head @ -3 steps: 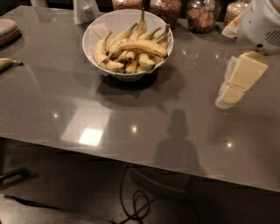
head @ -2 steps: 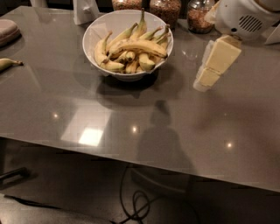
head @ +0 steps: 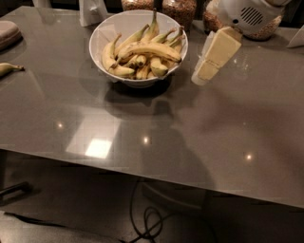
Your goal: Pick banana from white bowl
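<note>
The white bowl stands at the back middle of the grey table, full of several yellow bananas. The banana, the longest one, lies across the top of the pile, gently curved, its dark end at the right. My gripper hangs from the arm at the upper right, just to the right of the bowl's rim and above the table. It touches no banana.
A single banana lies at the table's left edge, with a grey pad behind it. Jars of grain and a white object stand behind the bowl. Cables lie on the floor under the table's front edge.
My gripper has moved left from the table's right side toward the bowl. The view has not shifted, so the bowl looks no nearer or larger.
</note>
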Controlling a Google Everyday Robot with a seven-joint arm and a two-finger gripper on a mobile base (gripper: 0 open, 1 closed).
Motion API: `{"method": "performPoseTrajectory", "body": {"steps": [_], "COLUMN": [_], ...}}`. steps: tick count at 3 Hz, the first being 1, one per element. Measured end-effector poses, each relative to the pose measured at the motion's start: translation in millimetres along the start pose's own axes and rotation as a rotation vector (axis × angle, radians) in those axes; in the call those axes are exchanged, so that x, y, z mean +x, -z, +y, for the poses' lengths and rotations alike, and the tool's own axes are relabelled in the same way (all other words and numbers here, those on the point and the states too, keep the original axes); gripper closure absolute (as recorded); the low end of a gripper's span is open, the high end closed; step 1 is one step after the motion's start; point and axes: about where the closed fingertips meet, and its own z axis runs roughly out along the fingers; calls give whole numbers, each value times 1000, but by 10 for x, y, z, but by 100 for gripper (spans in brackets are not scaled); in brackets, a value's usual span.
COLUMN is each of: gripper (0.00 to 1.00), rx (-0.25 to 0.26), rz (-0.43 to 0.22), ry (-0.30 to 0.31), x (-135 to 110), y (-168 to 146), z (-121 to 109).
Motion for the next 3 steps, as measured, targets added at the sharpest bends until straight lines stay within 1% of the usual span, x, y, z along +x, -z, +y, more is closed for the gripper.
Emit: {"method": "performPoseTrajectory", "body": {"steps": [1, 2, 3], "gripper": [0, 0, 0], "rx": [6, 25, 36], "rz": [-36, -144, -213], "ry": [-14, -52, -76], "x": [-6, -59, -101], "y": [-34, -154, -229], "z": [-32, -233, -364]}}
